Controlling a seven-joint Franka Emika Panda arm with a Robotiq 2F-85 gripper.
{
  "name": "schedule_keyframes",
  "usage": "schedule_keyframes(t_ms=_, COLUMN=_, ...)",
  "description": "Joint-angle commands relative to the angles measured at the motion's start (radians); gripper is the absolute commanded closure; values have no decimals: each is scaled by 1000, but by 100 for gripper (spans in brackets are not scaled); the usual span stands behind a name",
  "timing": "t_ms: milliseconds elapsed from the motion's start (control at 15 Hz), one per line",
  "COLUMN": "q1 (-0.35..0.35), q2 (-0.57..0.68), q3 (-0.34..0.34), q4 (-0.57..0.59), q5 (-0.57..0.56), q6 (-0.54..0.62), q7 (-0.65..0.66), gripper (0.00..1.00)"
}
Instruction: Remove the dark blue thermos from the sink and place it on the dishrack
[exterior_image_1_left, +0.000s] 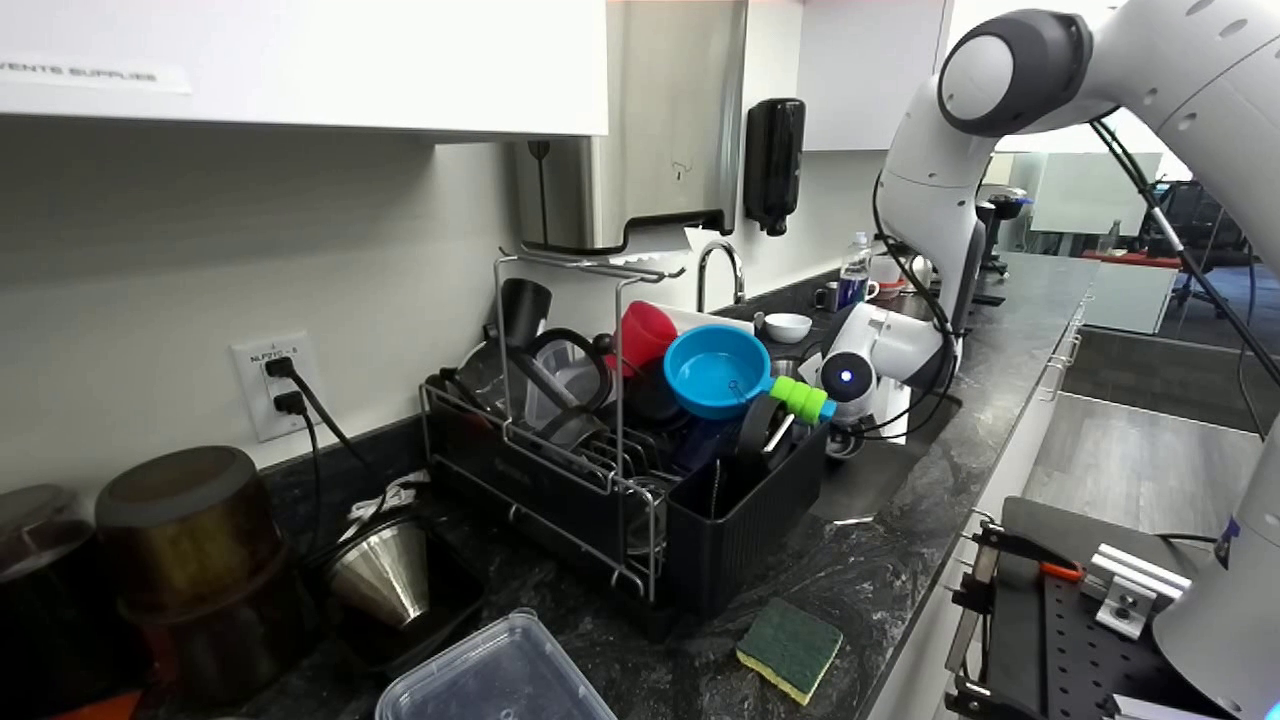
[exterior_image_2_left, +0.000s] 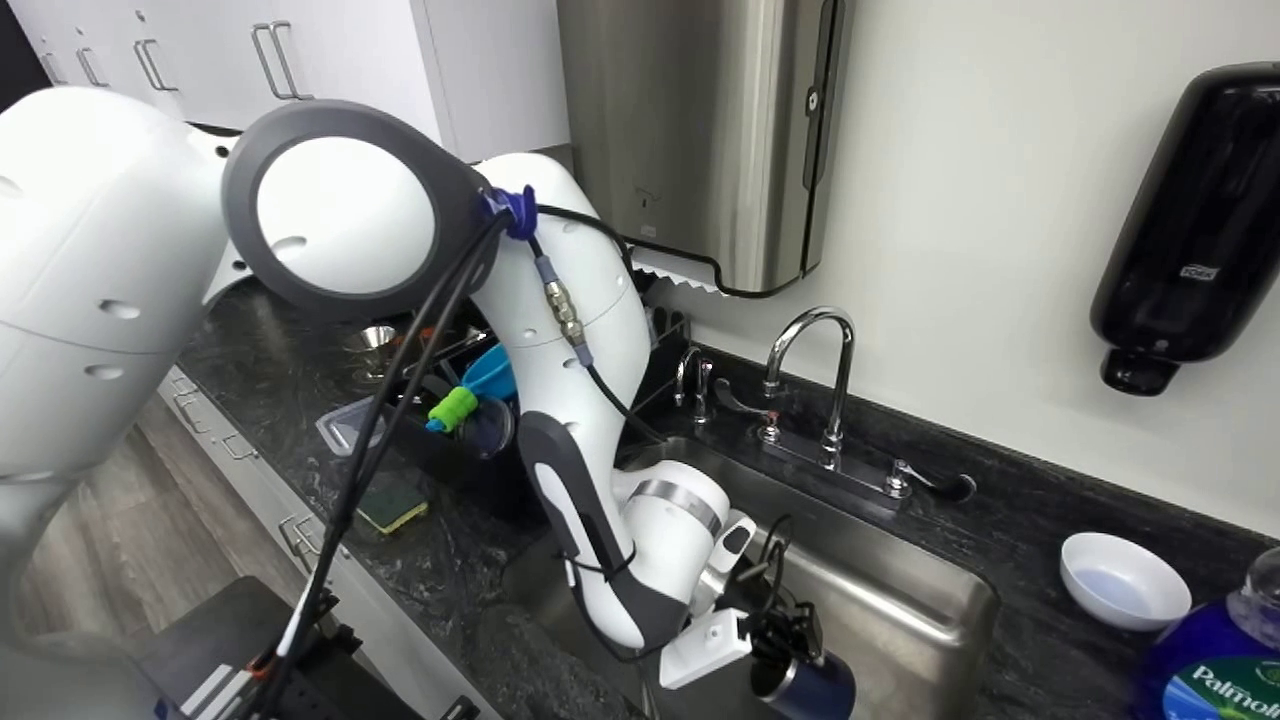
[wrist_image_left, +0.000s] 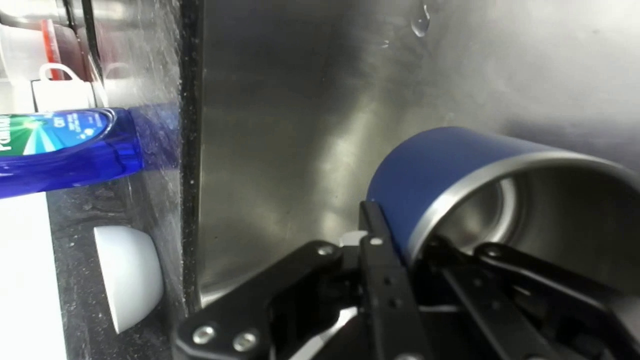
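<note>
The dark blue thermos (wrist_image_left: 445, 155) lies tilted in the wrist view, its open steel mouth facing the camera. It also shows in an exterior view (exterior_image_2_left: 828, 685), at or just above the steel sink (exterior_image_2_left: 900, 610); I cannot tell whether it touches the bottom. My gripper (wrist_image_left: 404, 227) is shut on the thermos wall at the rim, one finger outside and one inside the mouth. The gripper also shows in an exterior view (exterior_image_2_left: 785, 635). The black dishrack (exterior_image_1_left: 560, 510) stands on the counter beside the sink, full of dishes, and is partly hidden by the arm in an exterior view (exterior_image_2_left: 430, 455).
A blue strainer (exterior_image_1_left: 715, 370) with a green handle and a red cup (exterior_image_1_left: 645, 335) sit in the rack. A sponge (exterior_image_1_left: 790, 645) lies before it. A faucet (exterior_image_2_left: 835, 390) stands behind the sink. A white bowl (exterior_image_2_left: 1122, 580) and soap bottle (exterior_image_2_left: 1225, 660) are beside it.
</note>
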Motion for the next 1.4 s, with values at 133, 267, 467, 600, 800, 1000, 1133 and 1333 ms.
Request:
schedule_keyframes(t_ms=133, q1=-26, q2=-60, q3=17, q4=-23, q5=328, q6=131, q7=-340, gripper=98)
schedule_keyframes(t_ms=267, q1=-20, q2=-71, q3=13, q4=-29, q5=440, q6=153, q7=-435, gripper=98)
schedule_keyframes(t_ms=467, q1=-10, q2=-77, q3=4, q4=-28, q5=583, q6=161, q7=-542, gripper=98)
schedule_keyframes(t_ms=600, q1=-8, q2=-81, q3=0, q4=-23, q5=697, q6=159, q7=-611, gripper=98)
schedule_keyframes(t_ms=800, q1=-5, q2=-100, q3=-10, q4=-14, q5=883, q6=159, q7=-719, gripper=98)
schedule_keyframes(t_ms=1000, q1=6, q2=-128, q3=-28, q4=-5, q5=1069, q6=159, q7=-833, gripper=98)
schedule_keyframes(t_ms=1133, q1=12, q2=-150, q3=-36, q4=-3, q5=1193, q6=151, q7=-920, gripper=98)
schedule_keyframes(t_ms=1333, q1=13, q2=-181, q3=-33, q4=-9, q5=1391, q6=130, q7=-1074, gripper=98)
